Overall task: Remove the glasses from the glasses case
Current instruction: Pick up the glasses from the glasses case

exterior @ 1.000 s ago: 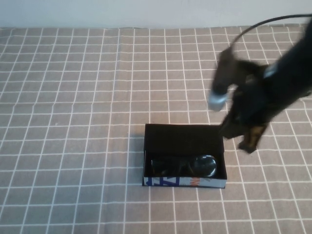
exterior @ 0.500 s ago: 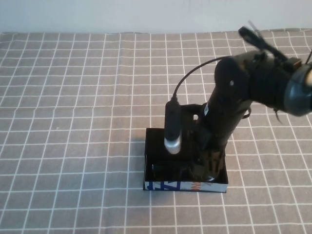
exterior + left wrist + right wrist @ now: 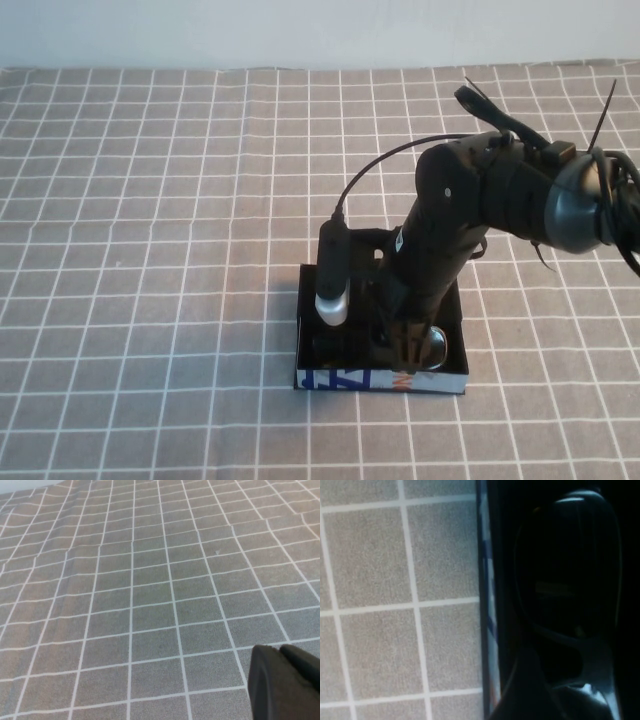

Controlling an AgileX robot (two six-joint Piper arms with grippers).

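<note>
The right arm point(image 3: 500, 195) enters from 3 o'clock in the high view, bends at a bulky joint and slopes down toward 7 o'clock, so the right gripper point(image 3: 405, 345) sits inside the open glasses case point(image 3: 380, 380), over its middle. Its fingers are hidden by the arm and the dark interior; whether they stand wide, narrow or closed on something cannot be told. A cable loops from the arm to a black cylinder with a pale tip point(image 3: 331, 280) hanging over the case's 9 o'clock half. The glasses point(image 3: 432, 345) lie in the case, 1 lens showing just beside the gripper toward 3 o'clock; the right wrist view shows a dark squarish lens point(image 3: 567, 565) close up. The case rests on a grey checked cloth point(image 3: 150, 250), at 6 o'clock of centre. Its front wall carries blue and orange lettering, not legible. The left gripper point(image 3: 285, 682) shows only as a dark tip over bare cloth in the left wrist view; its opening cannot be told.
</note>
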